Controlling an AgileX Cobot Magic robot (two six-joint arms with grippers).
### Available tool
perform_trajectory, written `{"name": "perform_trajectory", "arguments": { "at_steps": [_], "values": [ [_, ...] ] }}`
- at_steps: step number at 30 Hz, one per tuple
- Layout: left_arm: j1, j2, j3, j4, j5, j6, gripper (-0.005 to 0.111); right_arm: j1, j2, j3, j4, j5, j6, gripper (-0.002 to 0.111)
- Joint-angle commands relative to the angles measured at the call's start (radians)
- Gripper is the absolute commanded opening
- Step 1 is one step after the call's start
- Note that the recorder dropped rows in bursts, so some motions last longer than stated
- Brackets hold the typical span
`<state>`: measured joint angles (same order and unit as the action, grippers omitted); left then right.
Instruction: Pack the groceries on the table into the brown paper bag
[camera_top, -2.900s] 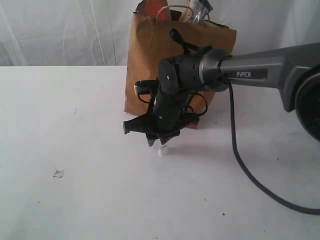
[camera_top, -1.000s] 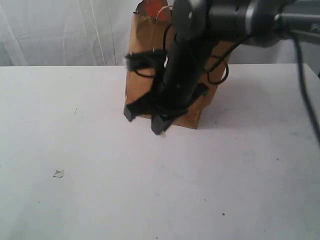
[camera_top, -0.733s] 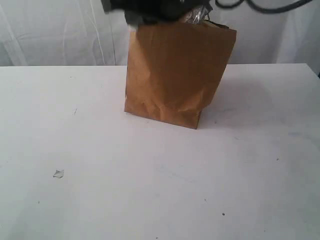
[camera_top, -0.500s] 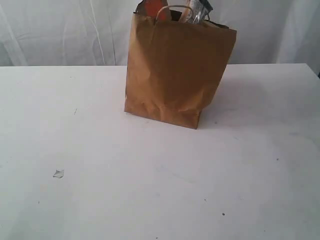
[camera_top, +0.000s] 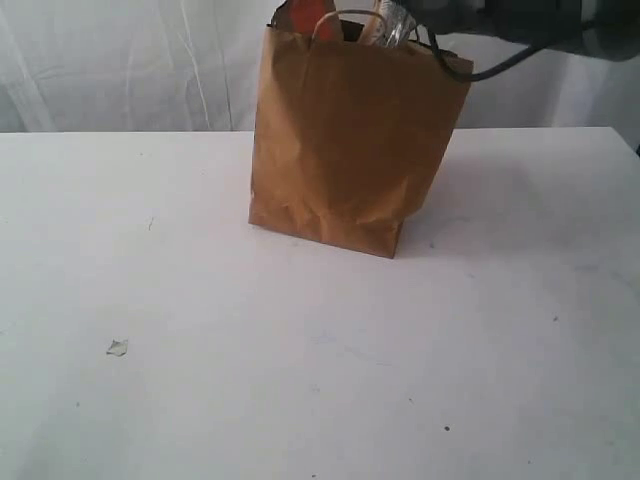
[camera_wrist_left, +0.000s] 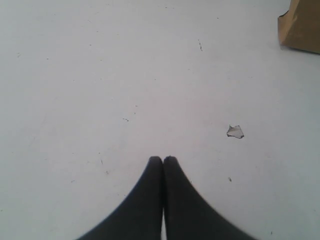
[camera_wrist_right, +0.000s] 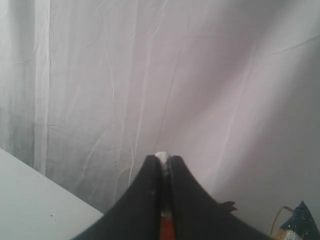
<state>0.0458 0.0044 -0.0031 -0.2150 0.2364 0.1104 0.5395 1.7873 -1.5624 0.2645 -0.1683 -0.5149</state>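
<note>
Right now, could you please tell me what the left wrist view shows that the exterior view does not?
Only the left wrist view shows the left gripper, shut and empty. Only the exterior view shows the brown paper bag whole, with groceries poking out of its open top, the curtain behind it and part of the right arm. Both show the white table, the small white scrap and the bag's lower corner.

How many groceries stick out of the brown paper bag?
2: an orange-marked pouch at the opening's left, a shiny packet at its right. Others may be hidden inside the bag.
</note>
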Motion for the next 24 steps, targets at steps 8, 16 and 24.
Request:
{"name": "perform_trajectory", "arguments": {
  "at_steps": [8, 16, 24],
  "values": [
    [0.002, -0.004, 0.003, -0.008, -0.004, -0.001, 0.000, -0.142, -0.092, 0.087, -0.030, 0.303, 0.230, 0.000],
    [0.002, -0.004, 0.003, -0.008, -0.004, -0.001, 0.000, -0.252, 0.006, 0.187, -0.040, -0.115, 0.655, 0.000],
    [0.002, -0.004, 0.003, -0.008, -0.004, -0.001, 0.000, -0.242, 0.079, 0.152, -0.316, -0.200, 0.973, 0.000]
  ]
}}
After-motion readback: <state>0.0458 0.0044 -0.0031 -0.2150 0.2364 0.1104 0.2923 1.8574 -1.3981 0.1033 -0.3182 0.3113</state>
